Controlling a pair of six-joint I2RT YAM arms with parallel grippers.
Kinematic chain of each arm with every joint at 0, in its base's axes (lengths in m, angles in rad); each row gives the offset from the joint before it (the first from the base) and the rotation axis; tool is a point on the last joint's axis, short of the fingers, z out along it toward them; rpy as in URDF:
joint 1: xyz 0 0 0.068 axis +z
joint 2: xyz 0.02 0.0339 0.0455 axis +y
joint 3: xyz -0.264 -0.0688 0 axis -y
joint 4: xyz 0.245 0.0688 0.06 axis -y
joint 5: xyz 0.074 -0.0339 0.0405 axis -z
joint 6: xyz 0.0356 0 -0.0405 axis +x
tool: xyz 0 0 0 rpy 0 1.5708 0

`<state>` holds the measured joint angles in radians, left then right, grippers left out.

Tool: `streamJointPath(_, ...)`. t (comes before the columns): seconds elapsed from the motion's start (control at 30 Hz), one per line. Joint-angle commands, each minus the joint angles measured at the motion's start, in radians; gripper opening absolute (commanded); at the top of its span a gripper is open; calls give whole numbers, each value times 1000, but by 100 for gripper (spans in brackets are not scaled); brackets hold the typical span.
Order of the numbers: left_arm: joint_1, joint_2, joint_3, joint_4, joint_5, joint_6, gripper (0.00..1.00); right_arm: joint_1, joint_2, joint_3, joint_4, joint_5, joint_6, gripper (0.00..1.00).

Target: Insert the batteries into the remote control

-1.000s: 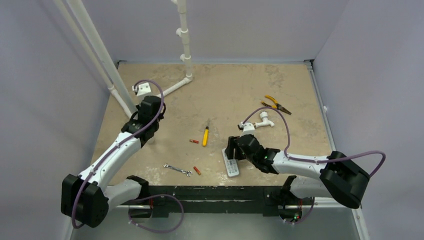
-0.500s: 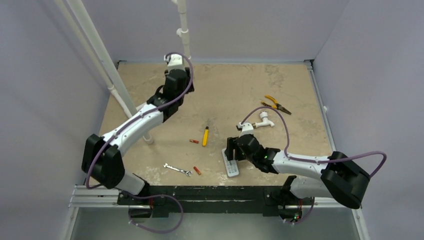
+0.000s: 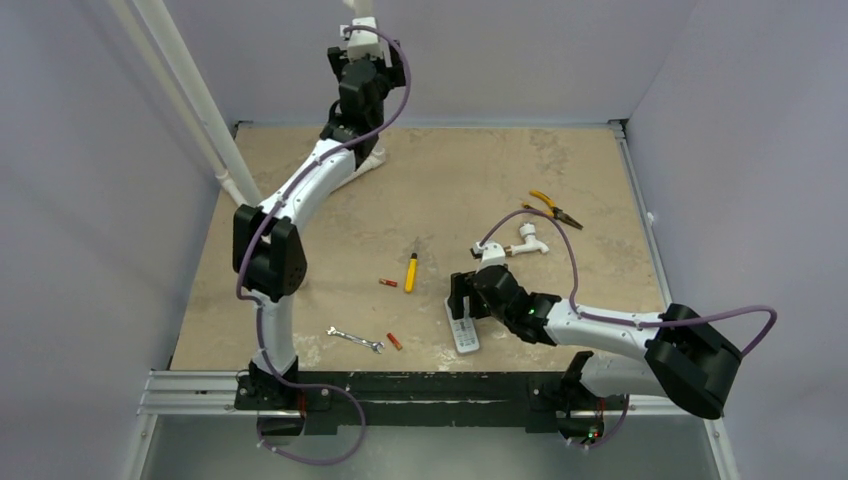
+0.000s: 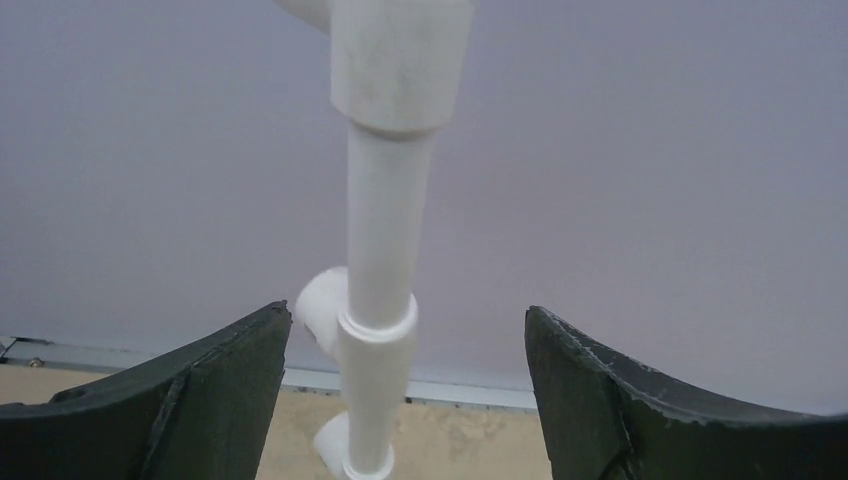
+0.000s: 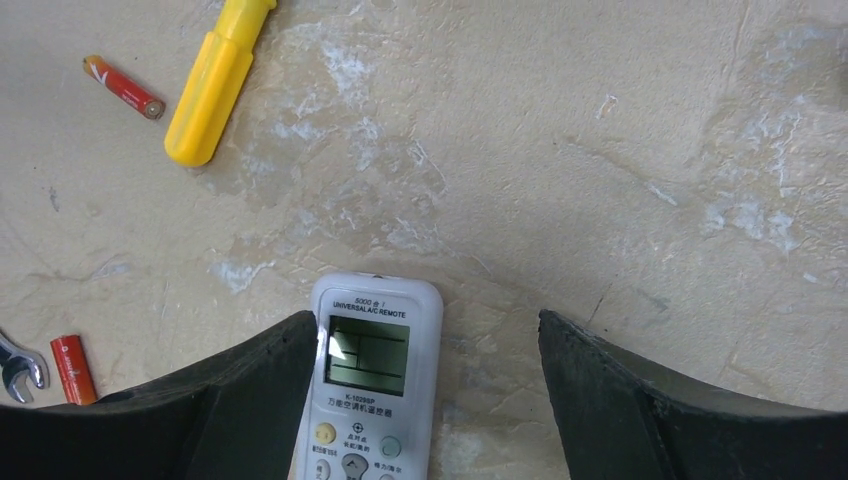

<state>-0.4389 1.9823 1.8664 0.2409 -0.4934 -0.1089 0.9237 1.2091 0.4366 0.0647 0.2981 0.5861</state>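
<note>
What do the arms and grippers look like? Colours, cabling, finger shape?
Both match: the left arm and right arm have white tubular links and chunky black joint housings. A lilac cable loops loosely outside each shell. The left gripper and right gripper have matte black, wedge-shaped fingers with scuffed edges. No markings are legible.

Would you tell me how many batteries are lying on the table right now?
2. One battery lies just left of the yellow screwdriver; the second battery lies between the wrench and the remote control.
</note>
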Motion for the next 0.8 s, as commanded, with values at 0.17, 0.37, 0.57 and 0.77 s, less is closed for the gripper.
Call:
streamJointPath(0.17, 85, 230, 409, -27, 144, 88, 78, 3, 20, 56, 8, 22, -26, 80)
streamJointPath(0.37, 116, 290, 447, 4, 304, 27, 64, 3, 24, 60, 0, 35, -28, 79)
streamJointPath(0.57, 130, 300, 448, -39, 428, -8, 29, 3, 37, 71, -9, 29, -36, 75)
streamJointPath(0.77, 127, 318, 491, -100, 580, -64, 2, 3, 43, 78, -17, 42, -36, 73)
